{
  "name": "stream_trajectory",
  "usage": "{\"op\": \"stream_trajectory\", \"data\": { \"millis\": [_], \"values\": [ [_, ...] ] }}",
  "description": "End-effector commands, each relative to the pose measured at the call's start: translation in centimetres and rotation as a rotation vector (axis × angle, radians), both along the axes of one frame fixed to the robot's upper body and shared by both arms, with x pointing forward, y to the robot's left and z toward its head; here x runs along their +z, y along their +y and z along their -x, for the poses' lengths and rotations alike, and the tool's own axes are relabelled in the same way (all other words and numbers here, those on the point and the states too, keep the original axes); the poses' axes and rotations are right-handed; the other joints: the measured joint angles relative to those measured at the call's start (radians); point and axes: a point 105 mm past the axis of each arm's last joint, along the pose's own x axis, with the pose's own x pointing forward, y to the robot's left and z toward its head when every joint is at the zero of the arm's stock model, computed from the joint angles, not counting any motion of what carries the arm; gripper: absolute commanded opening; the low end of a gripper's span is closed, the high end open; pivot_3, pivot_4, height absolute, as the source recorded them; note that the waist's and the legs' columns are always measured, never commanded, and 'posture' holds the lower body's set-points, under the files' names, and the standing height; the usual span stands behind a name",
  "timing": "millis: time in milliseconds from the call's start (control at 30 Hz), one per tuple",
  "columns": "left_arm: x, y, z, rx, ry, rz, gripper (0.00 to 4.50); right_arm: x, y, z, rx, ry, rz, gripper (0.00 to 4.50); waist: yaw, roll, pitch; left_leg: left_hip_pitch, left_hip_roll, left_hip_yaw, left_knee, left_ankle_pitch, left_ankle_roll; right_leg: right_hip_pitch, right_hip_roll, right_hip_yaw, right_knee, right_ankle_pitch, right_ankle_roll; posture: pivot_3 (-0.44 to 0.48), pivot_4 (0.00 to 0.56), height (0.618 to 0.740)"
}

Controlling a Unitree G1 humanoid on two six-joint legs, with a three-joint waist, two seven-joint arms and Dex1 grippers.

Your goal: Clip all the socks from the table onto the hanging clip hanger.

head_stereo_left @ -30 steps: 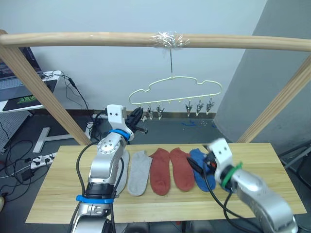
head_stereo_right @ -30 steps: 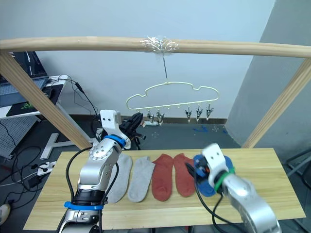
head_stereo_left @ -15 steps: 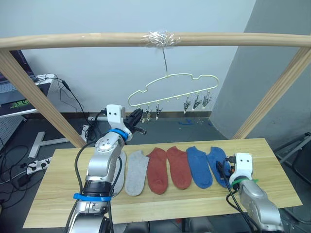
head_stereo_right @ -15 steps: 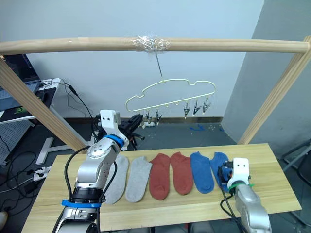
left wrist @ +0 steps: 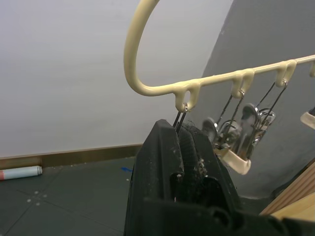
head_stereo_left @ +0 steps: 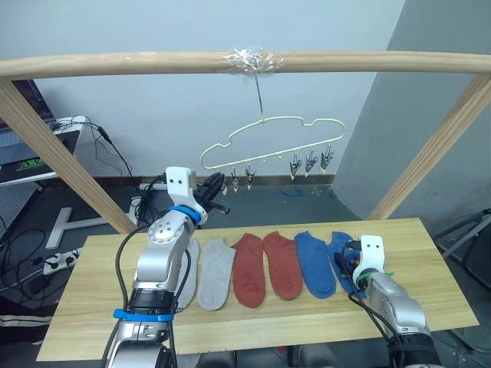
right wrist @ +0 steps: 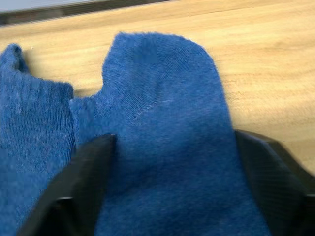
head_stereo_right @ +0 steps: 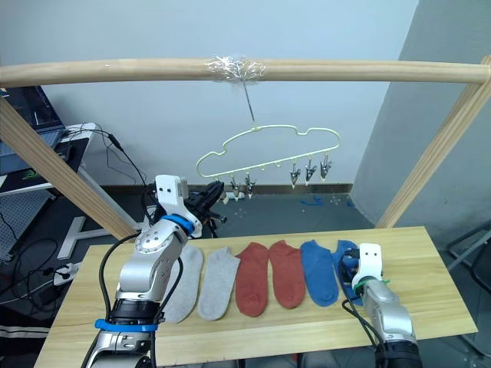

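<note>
Wooden pole point(head_stereo_left: 153, 61) up top, the clip hanger point(head_stereo_left: 268, 142) dangling beneath it. On the table point(head_stereo_left: 100, 291) six socks lie side by side: grey pair point(head_stereo_left: 211, 272), rust-red pair point(head_stereo_left: 265, 267), blue pair point(head_stereo_left: 314, 262). Left pincer point(left wrist: 183, 147) is raised at the hanger's end, pinched tight on the outermost clip point(left wrist: 180, 118). Right pincer point(right wrist: 167, 196) spread wide, straddling the outer blue sock point(right wrist: 162, 128).

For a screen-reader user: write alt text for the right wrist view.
The right end effector hangs open over a blue sock, one black finger on each side of it. The sock lies flat on the light wooden table, with the edge of a second blue sock beside it.
</note>
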Motion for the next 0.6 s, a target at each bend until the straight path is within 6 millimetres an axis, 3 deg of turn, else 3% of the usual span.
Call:
{"op": "stream_trajectory", "data": {
  "millis": [33,167,267,333,433,600],
  "values": [
    [-0.3,0.8,0.2,0.024,0.016,-0.007,0.0,-1.3,-0.3,1.2,0.026,0.058,0.038,2.48,0.0,0.0,0.0,0.0,0.0,0.0,0.0,0.0,0.0,0.0,0.0,0.0,0.0,0.0,0.0,0.141,0.151,0.74],
    [-0.6,0.9,0.3,0.02,0.037,0.007,0.0,-1.2,-1.1,2.0,0.06,0.045,0.087,1.06,0.005,0.0,0.0,0.0,0.0,0.0,0.0,0.0,0.0,0.0,0.0,0.0,0.0,0.0,0.0,0.148,0.15,0.74],
    [-0.6,0.9,0.4,-0.002,0.07,0.048,0.0,0.8,-1.5,2.4,0.226,-0.027,0.236,0.05,0.011,0.0,0.0,0.0,-0.001,0.0,0.0,0.0,0.0,0.001,-0.001,0.0,-0.001,0.0,0.0,0.148,0.15,0.74],
    [-0.6,0.8,0.5,-0.029,0.1,0.085,0.0,2.8,-0.9,2.7,0.378,-0.09,0.334,0.02,0.019,0.001,0.001,0.0,-0.001,0.0,0.0,0.0,0.0,0.0,-0.001,0.0,-0.001,0.0,0.0,0.148,0.15,0.74],
    [-0.8,0.8,0.7,-0.075,0.175,0.171,0.0,5.9,1.7,3.3,0.603,-0.18,0.36,0.02,0.01,0.002,0.003,0.0,-0.001,0.0,0.0,0.0,0.0,0.0,0.0,0.001,-0.001,0.0,0.0,0.156,0.151,0.74],
    [-0.3,1.7,0.6,-0.148,0.366,0.425,0.0,11.3,9.2,3.6,0.876,-0.327,0.217,0.02,-0.008,-0.002,0.006,0.0,0.004,-0.003,0.0,0.0,0.0,0.001,0.006,0.0,0.0,-0.002,0.004,0.145,0.146,0.74]
  ]
}}
